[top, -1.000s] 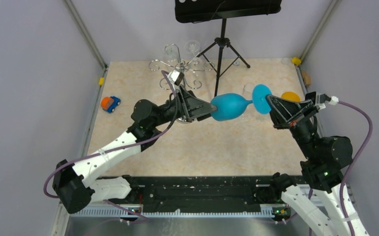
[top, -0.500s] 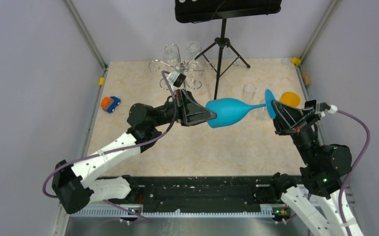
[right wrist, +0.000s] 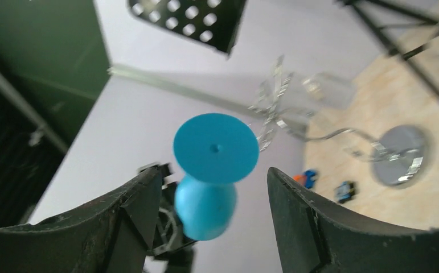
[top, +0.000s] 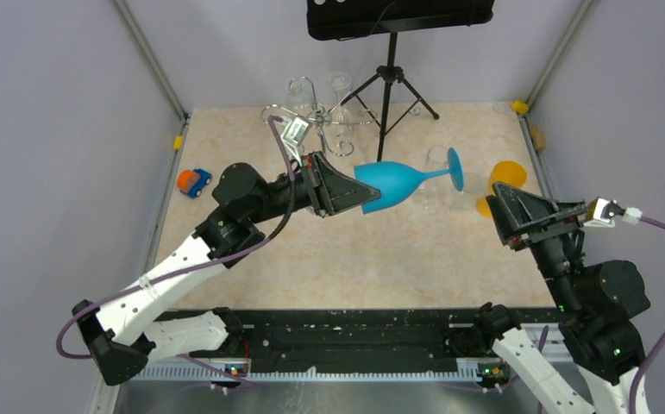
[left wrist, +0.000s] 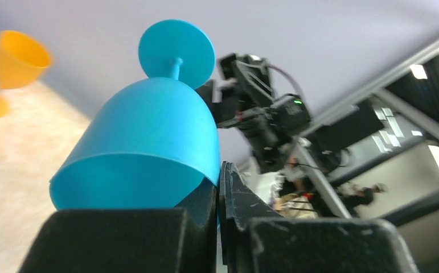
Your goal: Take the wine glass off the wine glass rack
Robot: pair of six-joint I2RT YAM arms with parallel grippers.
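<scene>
Blue wine glass held sideways in the air above the table, round foot pointing right. Left gripper clamped on the rim of the bowl. Right gripper with fingers spread apart, holding nothing, near the foot but clear of it. Chrome wine glass rack standing at the back of the table, apart from the blue glass. Orange goblet just beside the right gripper.

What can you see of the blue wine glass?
The blue wine glass is opaque turquoise, plastic-looking: wide bowl, thin stem, flat round foot. It lies roughly sideways in the air above the table, foot toward the open right end effector, which is apart from it. Only the left end effector touches it, pinching the rim.
</scene>
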